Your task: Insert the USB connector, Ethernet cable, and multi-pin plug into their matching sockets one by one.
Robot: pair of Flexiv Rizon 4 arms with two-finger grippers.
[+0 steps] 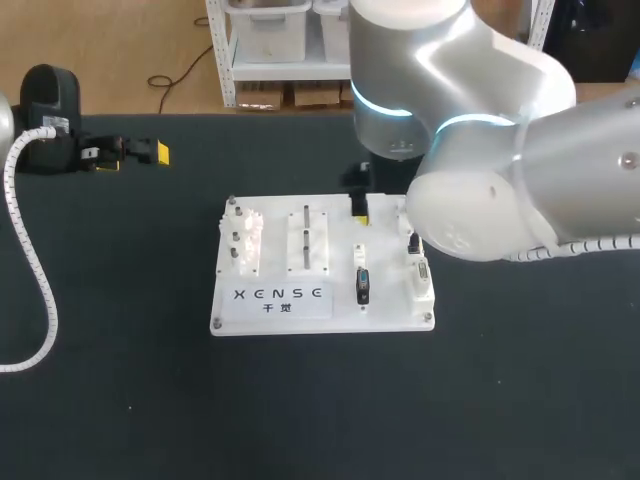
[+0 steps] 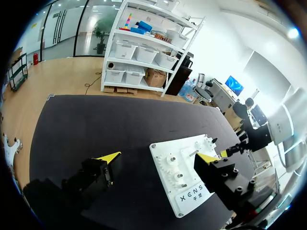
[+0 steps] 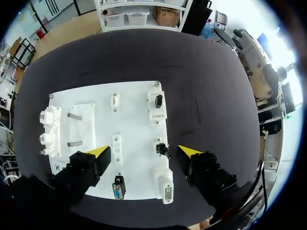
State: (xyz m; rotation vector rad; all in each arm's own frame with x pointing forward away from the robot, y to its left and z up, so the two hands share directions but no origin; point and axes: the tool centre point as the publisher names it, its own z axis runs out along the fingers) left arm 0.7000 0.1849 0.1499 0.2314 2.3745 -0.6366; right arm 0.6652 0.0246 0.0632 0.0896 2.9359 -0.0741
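The white socket board (image 1: 270, 305) lies mid-table. My right gripper (image 3: 143, 151) hangs open above the board (image 3: 134, 120), touching nothing. Between its fingers, nearer one fingertip (image 3: 188, 151), a small black connector (image 3: 162, 148) stands in the board. A black multi-pin plug with a blue face (image 3: 117, 187) (image 1: 362, 285) lies on the board beside a white multi-pin socket (image 3: 166, 184) (image 1: 421, 281). Another black socket (image 3: 158, 100) sits farther ahead. In the head view the right arm hides the board's far right corner. My left gripper (image 1: 140, 152) (image 2: 158, 157) is open and empty, off the board at the far left.
White posts and gear-like pegs (image 1: 245, 240) stand on the board's left part, with two thin pins (image 1: 306, 232) beside them. A corrugated white hose (image 1: 40, 290) trails over the table at the left. Black tabletop (image 1: 320, 400) surrounds the board.
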